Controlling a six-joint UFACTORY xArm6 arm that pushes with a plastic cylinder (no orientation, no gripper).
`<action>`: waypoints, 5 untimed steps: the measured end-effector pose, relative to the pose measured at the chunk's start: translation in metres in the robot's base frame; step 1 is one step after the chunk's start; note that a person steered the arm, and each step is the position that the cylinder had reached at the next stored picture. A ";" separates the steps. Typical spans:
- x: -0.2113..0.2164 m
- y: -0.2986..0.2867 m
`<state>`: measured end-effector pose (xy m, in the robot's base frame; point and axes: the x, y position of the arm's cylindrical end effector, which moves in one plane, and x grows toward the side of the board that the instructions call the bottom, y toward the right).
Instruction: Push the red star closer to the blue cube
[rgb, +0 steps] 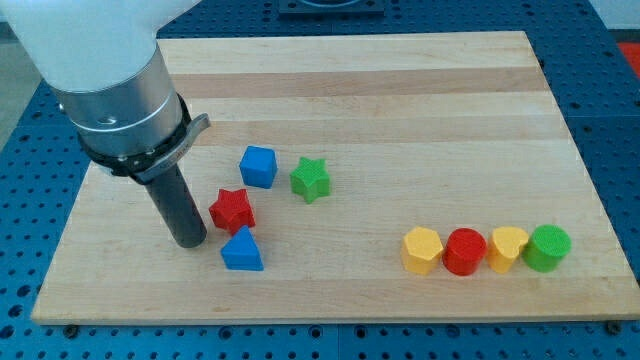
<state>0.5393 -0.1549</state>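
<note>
The red star (232, 209) lies on the wooden board (400, 110), left of centre. The blue cube (258, 166) sits just above and to the right of it, a small gap apart. My tip (188, 240) rests on the board just to the left of the red star and slightly below it, close to it; I cannot tell if they touch. A blue triangle (242, 250) lies right below the red star, almost touching it.
A green star (310, 179) lies to the right of the blue cube. Along the lower right stand a yellow hexagon (421, 250), a red cylinder (465, 251), a yellow block (508, 248) and a green cylinder (548, 247) in a row.
</note>
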 end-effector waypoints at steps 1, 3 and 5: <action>-0.005 0.015; -0.017 0.023; -0.018 0.017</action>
<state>0.5217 -0.1379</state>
